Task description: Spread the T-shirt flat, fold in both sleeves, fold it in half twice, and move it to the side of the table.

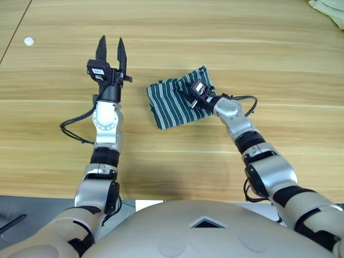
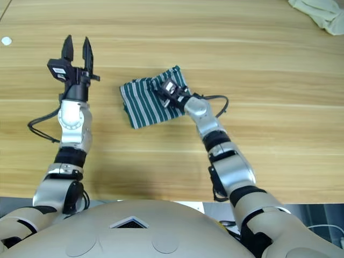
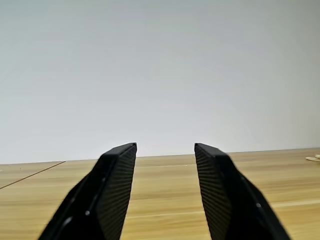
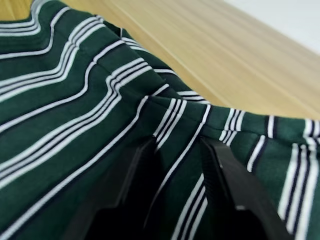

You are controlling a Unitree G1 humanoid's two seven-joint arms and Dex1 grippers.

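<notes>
Shirt: the folded dark green, white-striped T-shirt (image 1: 171, 106) lies in a small bundle on the light wooden table (image 1: 226, 37)
Right: my right claw (image 4: 177, 149) is clamped on a raised fold of it; stripes bunch between the fingers
Left: my left claw (image 1: 110, 49) stands apart and holds nothing; it is beside the shirt, not touching it
Far corner: a crumpled pale cloth (image 1: 329, 9), well apart

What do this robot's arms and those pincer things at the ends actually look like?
The left arm and right arm are jointed silver-grey shells with black bands. The left pincer and right pincer are black, each with two tapering ribbed fingers. A black cable loops beside each wrist.
</notes>
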